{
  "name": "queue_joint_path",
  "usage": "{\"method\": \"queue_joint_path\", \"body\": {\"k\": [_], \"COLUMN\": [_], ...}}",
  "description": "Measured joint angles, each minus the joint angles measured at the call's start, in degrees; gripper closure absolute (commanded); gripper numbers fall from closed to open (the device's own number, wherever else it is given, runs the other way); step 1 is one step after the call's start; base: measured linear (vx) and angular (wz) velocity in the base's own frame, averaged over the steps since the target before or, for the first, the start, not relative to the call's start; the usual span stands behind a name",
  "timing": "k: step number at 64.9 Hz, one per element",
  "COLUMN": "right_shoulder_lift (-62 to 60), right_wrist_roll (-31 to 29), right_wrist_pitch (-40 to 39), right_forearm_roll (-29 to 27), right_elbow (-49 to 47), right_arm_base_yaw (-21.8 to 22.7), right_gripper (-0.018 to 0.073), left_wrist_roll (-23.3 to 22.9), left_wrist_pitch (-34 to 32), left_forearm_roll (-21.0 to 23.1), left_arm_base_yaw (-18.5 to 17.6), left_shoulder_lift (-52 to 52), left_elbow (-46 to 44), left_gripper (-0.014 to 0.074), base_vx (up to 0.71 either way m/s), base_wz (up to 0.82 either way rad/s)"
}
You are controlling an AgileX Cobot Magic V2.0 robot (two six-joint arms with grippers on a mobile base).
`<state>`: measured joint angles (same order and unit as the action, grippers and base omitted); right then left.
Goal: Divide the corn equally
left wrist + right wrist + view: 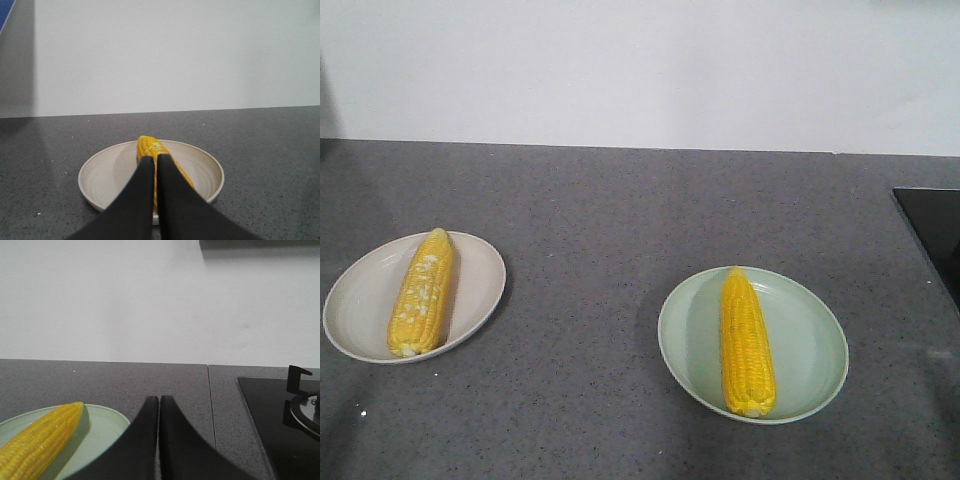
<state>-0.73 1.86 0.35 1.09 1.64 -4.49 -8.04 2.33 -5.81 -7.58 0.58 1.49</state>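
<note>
The left hand (155,161) rises from the lower centre of its wrist view, its two dark fingers pressed together. The right hand (159,400) matches it, empty.

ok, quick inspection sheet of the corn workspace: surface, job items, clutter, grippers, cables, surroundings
Surface: grey speckled countertop, a few pale specks.
Job's things: one corn cob on the beige plate; one corn cob on the green plate. Even split.
Clutter: nothing seen.
Grippers: left gripper shut, empty, before beige plate; right gripper shut, empty, beside green plate.
Cables: nothing seen.
Surroundings: white wall; black hob at right.
</note>
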Motion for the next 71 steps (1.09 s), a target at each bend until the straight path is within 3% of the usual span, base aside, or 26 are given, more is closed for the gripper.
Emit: {"method": "queue_joint_path", "body": {"k": [71], "right_shoulder_lift": [0.00], "right_wrist_roll": [0.24], "right_wrist_pitch": [-0.05], "right_forearm_roll": [0.02], "right_elbow": [0.00], "right_arm_base_yaw": [0.00], "right_gripper": [0.0570], "left_wrist_roll": [0.00], "left_wrist_pitch": [0.00], "left_forearm_roll": [0.00], "left_arm_base_yaw": [0.00], "left_shoulder_lift": [0.00], "left_elbow": [0.00], "left_gripper": [0.0603], "base_vx": [0.00], "base_wz": [0.00]}}
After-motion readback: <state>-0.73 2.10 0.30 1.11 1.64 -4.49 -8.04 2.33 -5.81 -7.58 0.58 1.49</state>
